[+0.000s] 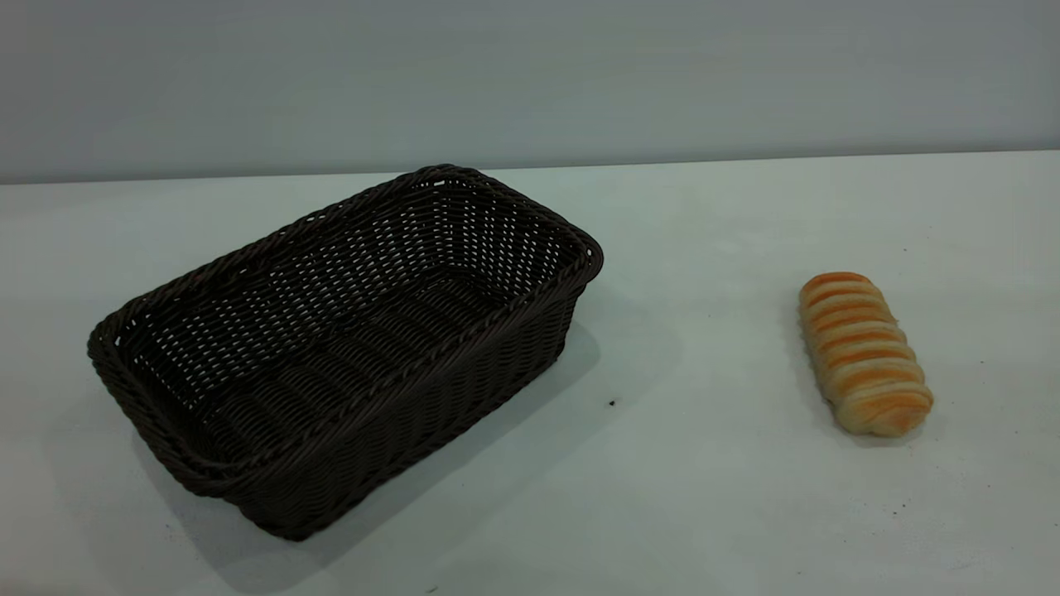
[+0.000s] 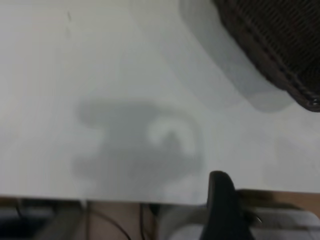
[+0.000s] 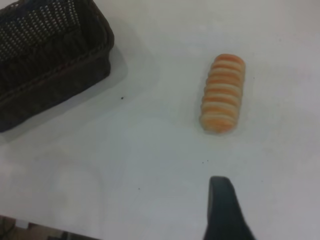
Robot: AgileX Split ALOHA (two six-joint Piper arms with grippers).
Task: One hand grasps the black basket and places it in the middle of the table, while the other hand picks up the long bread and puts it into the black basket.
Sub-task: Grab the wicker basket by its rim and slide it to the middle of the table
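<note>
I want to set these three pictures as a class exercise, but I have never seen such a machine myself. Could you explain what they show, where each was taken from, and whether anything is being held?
This is a robot with two arms at a white table. The large picture comes from a camera looking out over the table from the arms' side; neither arm shows in it. On the table lie an empty black basket at the left and a long bread at the right, well apart. The two smaller pictures come from cameras on the arms' wrists. The left one shows a corner of the basket, the right one shows the bread and the basket. The dark shape at the bottom edge of each is part of that arm's gripper. Nothing is held.
</note>
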